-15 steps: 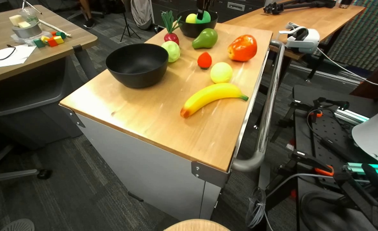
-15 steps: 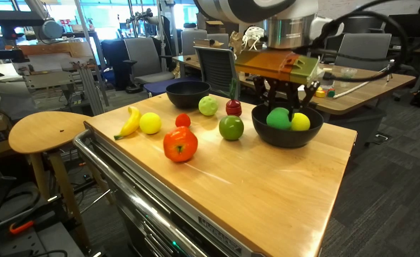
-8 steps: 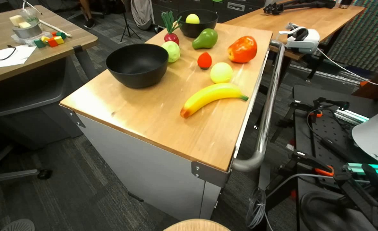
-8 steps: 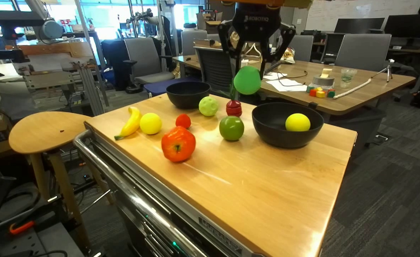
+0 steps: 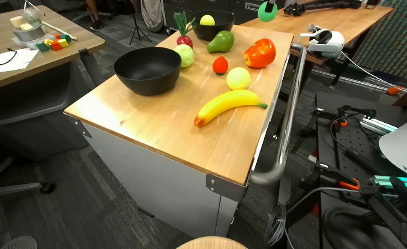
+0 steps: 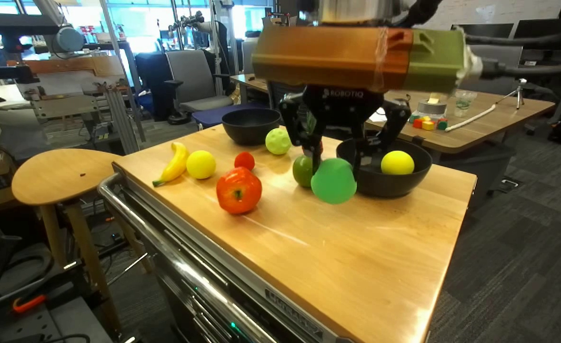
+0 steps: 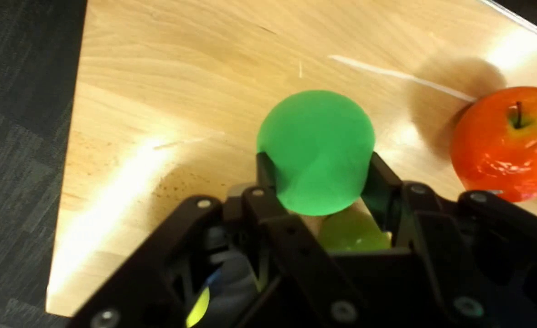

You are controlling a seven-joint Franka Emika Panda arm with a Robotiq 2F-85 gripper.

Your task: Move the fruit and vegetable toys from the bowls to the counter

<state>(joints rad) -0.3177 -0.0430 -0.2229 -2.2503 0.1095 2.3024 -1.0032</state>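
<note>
Green ball (image 7: 316, 141) gripped in tool (image 6: 336, 167), apparently above counter (image 6: 352, 252).

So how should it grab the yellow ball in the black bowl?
Probably from straight above, once the gripper sets down the green ball, closing across the widest part of the yellow ball: it looks round, and the wall of the black bowl stands around it.

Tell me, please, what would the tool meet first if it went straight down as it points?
Probably the counter, touched first by the green toy that the tool holds; depth is unclear.
</note>
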